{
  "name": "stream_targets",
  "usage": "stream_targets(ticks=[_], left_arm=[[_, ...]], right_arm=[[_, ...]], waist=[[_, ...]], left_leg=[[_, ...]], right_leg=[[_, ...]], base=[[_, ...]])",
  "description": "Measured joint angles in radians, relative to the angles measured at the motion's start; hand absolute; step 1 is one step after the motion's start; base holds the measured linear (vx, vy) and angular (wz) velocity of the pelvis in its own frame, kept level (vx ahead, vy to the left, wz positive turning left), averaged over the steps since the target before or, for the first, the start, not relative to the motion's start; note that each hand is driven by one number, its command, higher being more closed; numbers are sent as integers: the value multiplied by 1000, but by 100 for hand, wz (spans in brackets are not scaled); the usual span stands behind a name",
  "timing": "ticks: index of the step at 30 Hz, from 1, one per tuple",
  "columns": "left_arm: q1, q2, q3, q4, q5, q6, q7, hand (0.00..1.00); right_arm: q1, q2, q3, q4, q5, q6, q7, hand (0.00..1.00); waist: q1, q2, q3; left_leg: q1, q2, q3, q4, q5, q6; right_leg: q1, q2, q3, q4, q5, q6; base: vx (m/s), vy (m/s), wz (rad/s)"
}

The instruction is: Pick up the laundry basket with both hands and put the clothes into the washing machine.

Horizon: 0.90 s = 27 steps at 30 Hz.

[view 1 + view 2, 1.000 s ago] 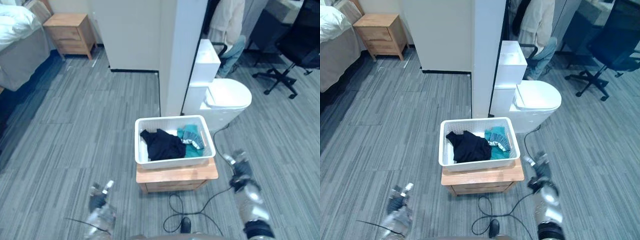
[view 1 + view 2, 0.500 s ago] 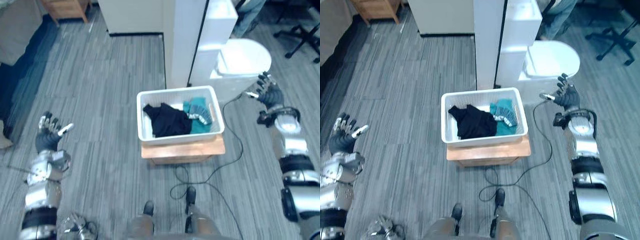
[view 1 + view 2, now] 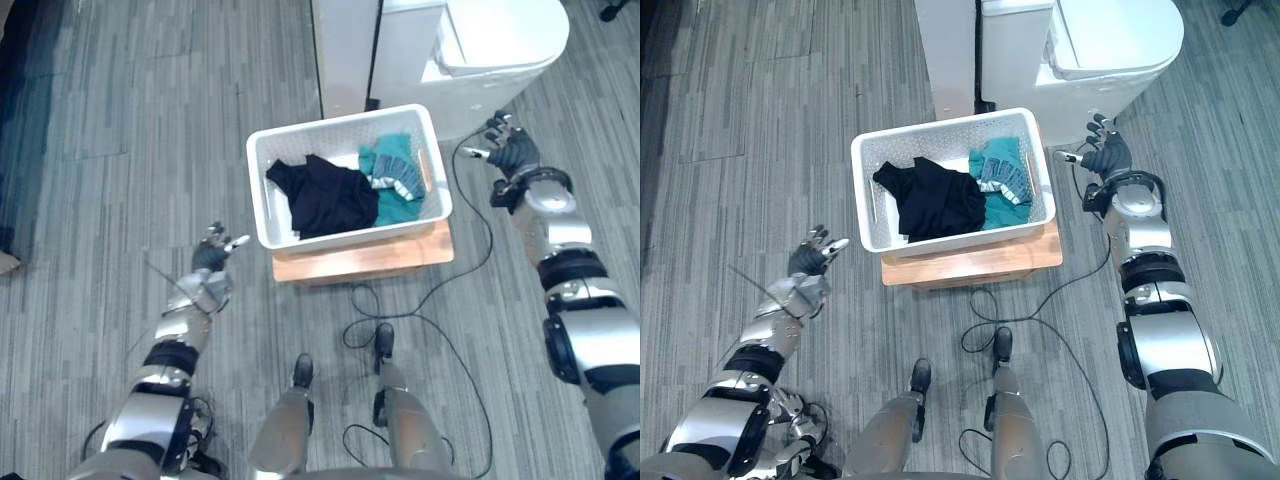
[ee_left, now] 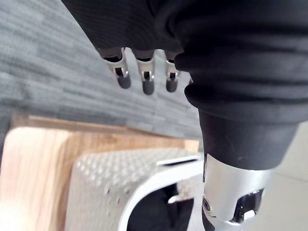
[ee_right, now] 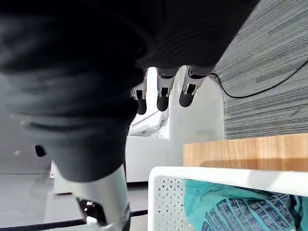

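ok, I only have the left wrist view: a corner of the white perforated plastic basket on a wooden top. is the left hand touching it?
Observer: No. The left hand is open and apart from the white perforated plastic laundry basket, out past its left end over the grey carpet floor.
Operator: and the right hand?
Observer: The right hand is also open, off the basket's right end, close to the white toilet.
Operator: what's in the basket?
Observer: A black garment in the middle, and a teal garment beside it toward the robot's right.
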Motion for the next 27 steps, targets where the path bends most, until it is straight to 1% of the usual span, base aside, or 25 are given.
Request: stream_targets(ticks=[4, 6, 9, 13, 14, 16, 17, 18, 21, 24, 27], left_arm=[[-50, -31, -27, 1, -1, 0, 23, 0], [-74, -46, -28, 1, -3, -1, 45, 0], [-96, -48, -29, 1, -13, -1, 63, 0], [-134, -52, -29, 1, -32, -4, 85, 0], [-145, -54, -29, 1, -32, -5, 89, 0], [-158, -57, -29, 1, -32, -5, 90, 0], [-162, -57, -29, 1, -32, -5, 91, 0], [-171, -57, -29, 1, -32, -5, 93, 0], [-188, -59, -29, 1, -32, -5, 101, 0], [-226, -60, -27, 12, -32, -5, 110, 0], [-260, -66, -27, 19, -33, -4, 111, 0]], right_arm=[[-54, 27, -7, 37, -30, 0, -4, 0], [-60, 37, -9, 38, -45, 0, -8, 0], [-78, 57, -13, 70, -52, 0, -9, 0], [-90, 68, -20, 87, -61, 1, -23, 0], [-92, 68, -20, 92, -69, 1, -23, 0], [-99, 70, -20, 120, -75, 2, -23, 0], [-99, 70, -20, 122, -78, 2, -23, 0], [-99, 70, -20, 123, -84, 2, -23, 0], [-99, 72, -20, 134, -90, 3, -23, 0], [-99, 73, -21, 136, -90, 4, -25, 0], [-100, 85, -20, 135, -90, 12, -26, 0]], waist=[[0, 6, 6], [1, 9, 8], [0, 12, 9], [0, 24, 16], [0, 26, 17], [2, 30, 19], [2, 30, 19], [0, 35, 22], [2, 46, 30], [1, 46, 30], [1, 46, 30]], left_leg=[[-28, -1, 1, -2, 5, -8], [-31, 0, -6, -19, 15, -21], [-27, 0, -11, -36, 26, -31], [-26, -1, -27, -54, 38, -27], [-25, -3, -34, -70, 50, -32], [-25, -1, -40, -91, 64, -29], [-26, -1, -42, -98, 69, -34], [-29, -1, -49, -109, 77, -34], [-32, 0, -58, -115, 81, -37], [-47, 1, -63, -142, 99, -40], [-72, 2, -62, -142, 102, -44]], right_leg=[[-30, -1, 1, 1, 2, 0], [-40, -1, -3, 1, 3, 0], [-42, -2, -4, 1, 2, 0], [-44, -4, -12, 0, 2, 0], [-48, -7, -17, 0, 2, 0], [-55, -7, -24, 1, 3, 0], [-59, -8, -25, 1, 3, 0], [-62, -10, -32, 1, 3, 0], [-65, -9, -37, 0, 3, 0], [-90, -11, -39, 1, 4, -2], [-115, -10, -40, 0, 7, -4]], base=[[3, 1, 1], [18, -5, 6], [10, -1, 1], [11, 8, 9], [0, 4, 14], [-1, -4, 12], [5, -8, 13], [5, -6, 14], [5, 2, 6], [13, -3, 4], [35, 3, 1]])
